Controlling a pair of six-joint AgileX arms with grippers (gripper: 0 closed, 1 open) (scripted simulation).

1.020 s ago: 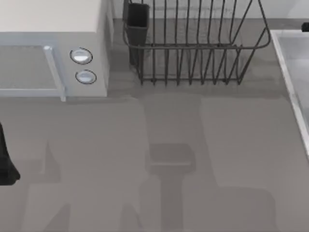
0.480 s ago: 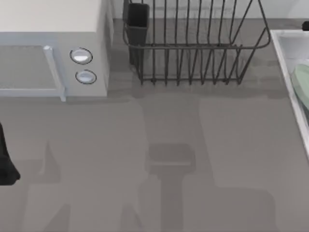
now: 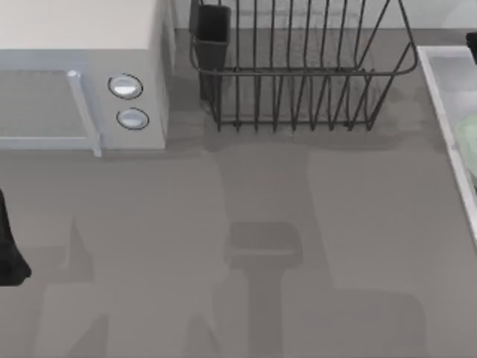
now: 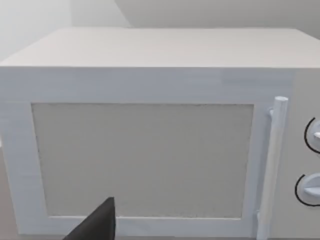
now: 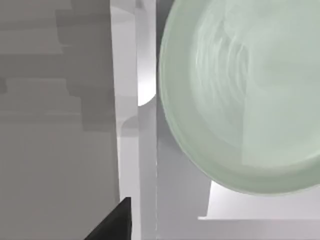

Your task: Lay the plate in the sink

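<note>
Left arm (image 3: 9,250): parked at the table's left edge; jaw state cannot be told.
Microwave (image 3: 78,74): back left, door closed.
Dish rack (image 3: 298,71): back centre.
Sink (image 3: 445,112): right edge.
Plate (image 5: 240,95): inside the sink.
Right gripper: one dark fingertip (image 5: 112,225) above the sink rim; jaw state cannot be told.

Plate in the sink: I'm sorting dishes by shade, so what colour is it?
Pale mint green, plain; the round smooth plate shows best in the right wrist view.

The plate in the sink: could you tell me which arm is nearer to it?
The right arm. Its wrist camera looks straight down on the plate inside the sink at the table's right edge. The left arm sits at the far left, facing the microwave.
</note>
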